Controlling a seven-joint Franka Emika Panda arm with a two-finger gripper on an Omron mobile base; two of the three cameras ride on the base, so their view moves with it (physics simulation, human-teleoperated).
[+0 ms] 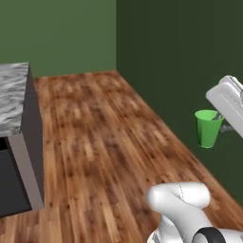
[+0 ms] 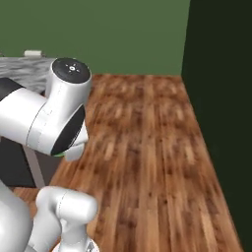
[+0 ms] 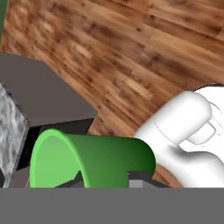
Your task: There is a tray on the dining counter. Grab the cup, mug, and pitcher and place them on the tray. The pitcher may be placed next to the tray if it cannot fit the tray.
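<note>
The bright green cup [image 1: 208, 128] hangs upright in the air above the wooden floor, at the right of the left base view. My gripper [image 1: 219, 118] is shut on it at the rim, one finger inside and one outside. In the hand view the cup [image 3: 92, 159] lies close in front of the camera, between the dark fingertips [image 3: 139, 178]. In the right base view a sliver of the cup [image 2: 60, 154] peeks out under my arm. A corner of the marble dining counter [image 1: 12, 97] stands to the left. The tray, the mug and the pitcher are out of view.
Wooden floor [image 1: 104, 142] spreads between the counter and a dark green wall [image 1: 180, 57] on the right. The counter's dark side panel [image 1: 35, 137] drops to the floor. My white arm [image 2: 44, 118] blocks the left of the right base view.
</note>
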